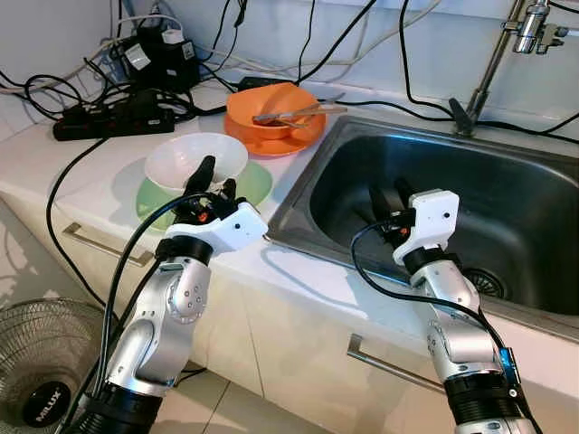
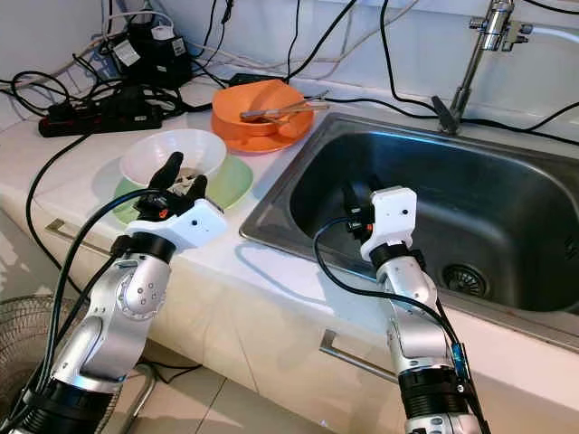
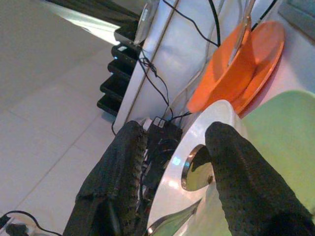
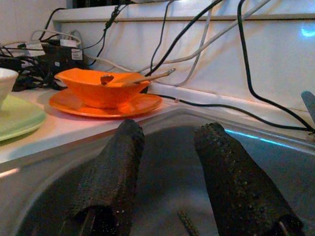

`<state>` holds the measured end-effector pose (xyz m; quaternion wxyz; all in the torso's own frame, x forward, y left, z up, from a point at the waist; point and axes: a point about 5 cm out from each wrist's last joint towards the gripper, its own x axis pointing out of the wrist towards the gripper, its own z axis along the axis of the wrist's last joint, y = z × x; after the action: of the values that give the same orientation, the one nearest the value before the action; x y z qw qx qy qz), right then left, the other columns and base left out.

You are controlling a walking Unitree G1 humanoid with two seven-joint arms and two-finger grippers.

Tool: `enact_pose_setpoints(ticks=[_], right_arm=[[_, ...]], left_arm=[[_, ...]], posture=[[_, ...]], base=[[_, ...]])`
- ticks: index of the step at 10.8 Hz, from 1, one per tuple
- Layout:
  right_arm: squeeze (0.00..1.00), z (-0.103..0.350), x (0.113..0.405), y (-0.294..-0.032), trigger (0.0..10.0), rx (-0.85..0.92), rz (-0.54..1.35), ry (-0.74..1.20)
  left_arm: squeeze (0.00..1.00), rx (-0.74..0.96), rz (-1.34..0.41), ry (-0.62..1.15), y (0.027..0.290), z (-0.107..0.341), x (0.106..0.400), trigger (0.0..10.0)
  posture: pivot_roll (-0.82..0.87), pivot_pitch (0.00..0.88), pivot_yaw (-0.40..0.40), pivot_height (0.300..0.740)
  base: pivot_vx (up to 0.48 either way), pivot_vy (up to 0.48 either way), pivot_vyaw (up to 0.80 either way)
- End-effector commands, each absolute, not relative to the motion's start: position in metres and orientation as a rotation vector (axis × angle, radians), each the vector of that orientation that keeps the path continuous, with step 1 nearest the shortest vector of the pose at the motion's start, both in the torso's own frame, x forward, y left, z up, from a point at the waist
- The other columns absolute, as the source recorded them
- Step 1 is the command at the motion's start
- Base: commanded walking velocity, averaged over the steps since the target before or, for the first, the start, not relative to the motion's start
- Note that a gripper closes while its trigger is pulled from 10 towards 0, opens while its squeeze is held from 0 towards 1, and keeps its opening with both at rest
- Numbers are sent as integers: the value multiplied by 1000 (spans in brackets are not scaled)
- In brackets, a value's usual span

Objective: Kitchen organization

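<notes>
A white bowl (image 1: 181,154) sits on a pale green plate (image 1: 258,185) on the counter, left of the sink. My left gripper (image 1: 217,181) is open at the bowl's near rim, one finger over the inside and one outside. A metal spoon (image 3: 197,169) lies in that bowl. Behind it, an orange bowl (image 1: 271,104) stands on an orange plate (image 1: 271,143) with spoons (image 1: 289,114) resting across it. My right gripper (image 1: 389,197) hangs open and empty inside the steel sink (image 1: 507,181), near its left wall.
A black power strip (image 1: 109,122), chargers and many cables crowd the back left of the counter. The tap (image 1: 529,23) stands at the back right and the drain (image 1: 479,282) lies near my right wrist. A fan (image 1: 41,362) stands on the floor at the left.
</notes>
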<state>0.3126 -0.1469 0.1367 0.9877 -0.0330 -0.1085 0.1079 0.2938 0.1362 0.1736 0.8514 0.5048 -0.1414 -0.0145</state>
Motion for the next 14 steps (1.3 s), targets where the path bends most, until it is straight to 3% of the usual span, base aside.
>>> enact_pose_setpoints(ticks=[1,2,3,14], right_arm=[[0,122,311,-146,10000,-51,212,-154],[0,122,311,-146,10000,-51,212,-154],[0,122,311,-146,10000,-53,215,-155],[0,121,313,-146,10000,-65,215,-145]], left_arm=[[0,1082,-5,-292,141,177,298,10000],[0,1081,-6,-290,140,177,299,8667],[0,1078,-4,-289,140,177,299,0],[0,1052,-2,-309,136,181,302,0]], posture=[[85,0,73,740],[85,0,73,740],[84,0,74,740],[84,0,74,740]], base=[[0,0,0],[0,0,0],[0,0,0],[0,0,0]])
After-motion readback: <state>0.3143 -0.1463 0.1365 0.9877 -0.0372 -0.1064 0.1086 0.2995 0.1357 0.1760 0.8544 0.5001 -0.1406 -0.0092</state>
